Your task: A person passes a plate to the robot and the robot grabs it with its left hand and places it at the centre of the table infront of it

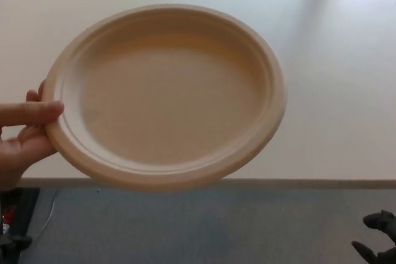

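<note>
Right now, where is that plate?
In the head view the plate fills the middle, held up by its left rim in a person's hand, above the pale table.

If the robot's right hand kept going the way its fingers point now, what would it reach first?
Only part of the right hand shows at the bottom right corner, fingers pointing left and slightly up. That line crosses grey floor first; nothing blocks it. The plate a person's hand holds lies higher, depth unclear.

Soft, even light; bright glare on table (346, 60) top right; plate (167, 91) slightly blurred.
</note>
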{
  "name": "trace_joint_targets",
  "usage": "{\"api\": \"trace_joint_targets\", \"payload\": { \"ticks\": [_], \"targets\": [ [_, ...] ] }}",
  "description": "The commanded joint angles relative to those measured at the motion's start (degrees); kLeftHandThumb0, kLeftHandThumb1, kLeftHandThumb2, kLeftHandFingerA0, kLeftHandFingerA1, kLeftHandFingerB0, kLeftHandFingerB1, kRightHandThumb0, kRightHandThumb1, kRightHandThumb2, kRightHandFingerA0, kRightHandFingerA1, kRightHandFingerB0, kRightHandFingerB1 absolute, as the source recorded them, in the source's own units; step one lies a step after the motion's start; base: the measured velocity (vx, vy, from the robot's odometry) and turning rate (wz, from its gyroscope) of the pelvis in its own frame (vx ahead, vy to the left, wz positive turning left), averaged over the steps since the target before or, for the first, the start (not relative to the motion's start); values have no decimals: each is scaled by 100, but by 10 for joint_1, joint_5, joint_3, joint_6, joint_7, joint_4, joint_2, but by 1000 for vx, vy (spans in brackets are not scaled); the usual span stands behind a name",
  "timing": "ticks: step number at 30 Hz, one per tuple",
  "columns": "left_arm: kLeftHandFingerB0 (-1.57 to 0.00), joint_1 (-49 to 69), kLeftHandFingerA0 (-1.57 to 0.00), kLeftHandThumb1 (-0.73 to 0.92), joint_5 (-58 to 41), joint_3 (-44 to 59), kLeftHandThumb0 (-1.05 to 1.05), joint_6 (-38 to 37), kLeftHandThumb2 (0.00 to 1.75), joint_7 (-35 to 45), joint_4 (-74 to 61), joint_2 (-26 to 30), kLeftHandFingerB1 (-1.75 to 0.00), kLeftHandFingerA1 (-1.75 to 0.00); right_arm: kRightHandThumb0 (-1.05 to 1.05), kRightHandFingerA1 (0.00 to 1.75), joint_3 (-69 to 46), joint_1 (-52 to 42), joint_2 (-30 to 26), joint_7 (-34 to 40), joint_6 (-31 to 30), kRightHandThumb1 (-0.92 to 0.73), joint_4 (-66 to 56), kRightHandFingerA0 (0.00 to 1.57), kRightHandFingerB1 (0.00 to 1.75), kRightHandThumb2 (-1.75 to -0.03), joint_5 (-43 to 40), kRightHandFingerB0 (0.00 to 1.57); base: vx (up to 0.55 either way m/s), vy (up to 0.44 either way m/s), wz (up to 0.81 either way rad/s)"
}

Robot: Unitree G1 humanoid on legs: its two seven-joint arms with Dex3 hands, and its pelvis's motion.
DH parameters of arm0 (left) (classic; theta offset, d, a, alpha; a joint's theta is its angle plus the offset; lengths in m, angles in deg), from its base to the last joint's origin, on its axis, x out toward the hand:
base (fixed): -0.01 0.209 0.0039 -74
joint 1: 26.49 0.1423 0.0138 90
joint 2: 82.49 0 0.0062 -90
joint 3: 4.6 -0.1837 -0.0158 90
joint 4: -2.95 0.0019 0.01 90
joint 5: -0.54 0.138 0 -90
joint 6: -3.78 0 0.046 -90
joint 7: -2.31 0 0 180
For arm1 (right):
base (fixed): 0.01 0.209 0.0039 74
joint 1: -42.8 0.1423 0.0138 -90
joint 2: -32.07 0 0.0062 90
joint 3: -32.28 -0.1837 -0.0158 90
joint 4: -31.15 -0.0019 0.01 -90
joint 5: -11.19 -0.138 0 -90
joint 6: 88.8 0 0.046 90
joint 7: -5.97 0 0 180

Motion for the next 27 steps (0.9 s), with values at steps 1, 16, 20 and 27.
{"api": "trace_joint_targets", "payload": {
  "ticks": [1,16,20,27],
  "targets": [
    [-29,15,-50,62,4,-12,-59,-52,60,-4,1,7,-30,-41,-69,67,2,-11,-12,-2,31,-58,18,42,51,-94,6,5,0,0,0],
    [-35,231,-57,62,8,-70,-58,-190,59,14,-446,1,-32,-41,-69,67,10,-30,-10,-1,36,-58,23,42,52,-95,13,6,0,0,0],
    [-34,305,-52,61,-14,-84,-59,-173,59,36,-560,-2,-31,-41,-70,67,12,-53,-11,1,41,-58,21,45,51,-95,13,7,0,0,0],
    [-35,433,-50,62,29,-89,-59,-191,60,11,-755,-4,-32,-39,-72,66,20,-100,-12,9,52,-58,22,43,51,-95,19,7,0,0,0]
  ]
}}
